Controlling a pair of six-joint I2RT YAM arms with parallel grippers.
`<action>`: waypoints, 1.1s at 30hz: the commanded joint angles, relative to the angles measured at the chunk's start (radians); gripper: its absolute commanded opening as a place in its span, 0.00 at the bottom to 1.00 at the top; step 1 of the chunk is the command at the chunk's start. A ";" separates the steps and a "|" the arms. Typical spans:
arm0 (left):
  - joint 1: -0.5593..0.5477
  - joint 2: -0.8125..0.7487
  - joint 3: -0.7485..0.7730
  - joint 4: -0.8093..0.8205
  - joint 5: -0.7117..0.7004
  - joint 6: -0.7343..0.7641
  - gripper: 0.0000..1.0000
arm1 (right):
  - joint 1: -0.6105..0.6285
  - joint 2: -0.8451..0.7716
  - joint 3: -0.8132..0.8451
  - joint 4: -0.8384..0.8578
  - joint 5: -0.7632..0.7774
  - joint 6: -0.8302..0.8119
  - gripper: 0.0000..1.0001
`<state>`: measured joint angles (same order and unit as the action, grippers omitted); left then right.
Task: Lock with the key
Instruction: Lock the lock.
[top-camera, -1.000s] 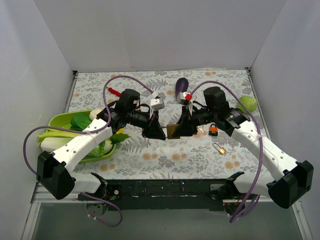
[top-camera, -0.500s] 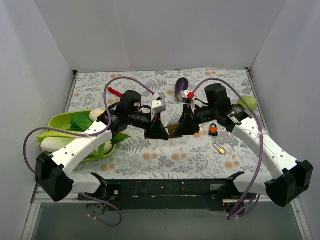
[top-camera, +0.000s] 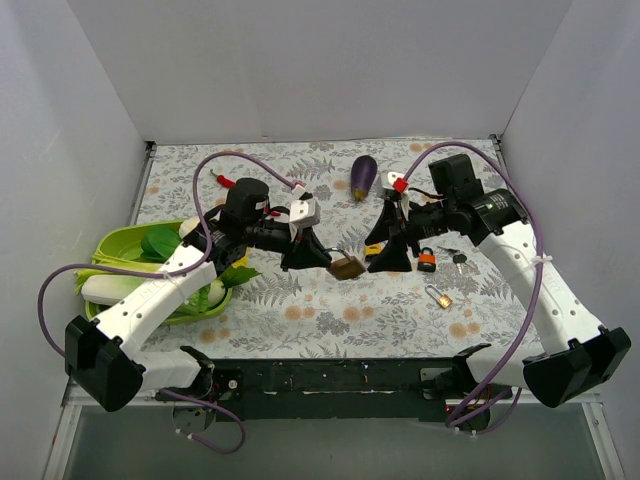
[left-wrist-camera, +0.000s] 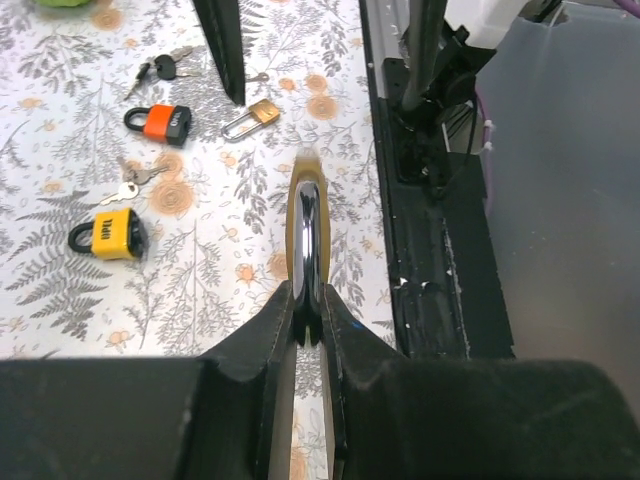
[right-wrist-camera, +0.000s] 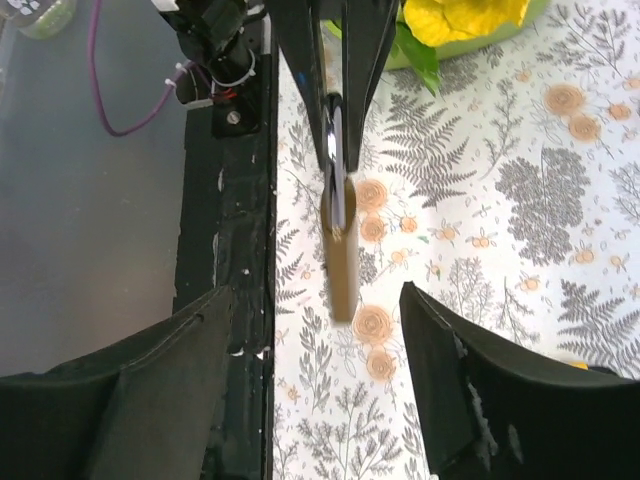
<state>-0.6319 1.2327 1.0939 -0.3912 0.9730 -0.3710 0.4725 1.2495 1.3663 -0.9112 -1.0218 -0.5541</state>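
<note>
- The brass padlock (top-camera: 346, 267) hangs near the middle of the table. My left gripper (top-camera: 318, 260) is clamped tight on its chrome shackle, and its body points away toward my other arm.
- My right gripper (right-wrist-camera: 315, 298) faces the lock end-on with its jaws spread wide, holding nothing. From overhead, only a narrow gap lies between it and the lock.
- The lock's body is flat, square-cornered and dull gold. Its shackle is round and polished. I cannot tell whether a key sits in it.
- On my right side the table is crowded:
  - black-headed keys (left-wrist-camera: 163, 68) lie loose;
  - an orange padlock (left-wrist-camera: 160, 121) lies close to them;
  - a small brass padlock (left-wrist-camera: 262, 110) lies just beside it;
  - a yellow padlock (left-wrist-camera: 108, 233) lies further left, with a silver key (left-wrist-camera: 133, 185) next to it.
- The cloth (top-camera: 330, 320) is flat with a fern-and-flower print. It lies bare between the held lock and the near edge, where it stops at a black rail (top-camera: 330, 378).
- To my left, a glossy green tray (top-camera: 115, 243) holds leafy vegetables.
- A smooth purple eggplant (top-camera: 364, 172) lies toward the far edge.
- White walls (top-camera: 300, 70) close in the back and both sides.
</note>
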 joint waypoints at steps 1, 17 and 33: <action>0.034 -0.049 0.012 -0.017 0.030 0.075 0.00 | -0.034 -0.024 0.057 -0.156 0.022 -0.066 0.76; 0.138 -0.058 -0.032 0.282 0.069 -0.371 0.00 | -0.074 -0.154 -0.325 0.402 0.091 0.382 0.78; 0.179 -0.067 -0.091 0.741 0.115 -0.957 0.00 | -0.075 -0.151 -0.570 1.213 -0.110 1.031 0.62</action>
<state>-0.4545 1.2282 0.9901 0.2066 1.0607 -1.2140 0.4011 1.1080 0.8021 0.0425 -1.0641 0.3099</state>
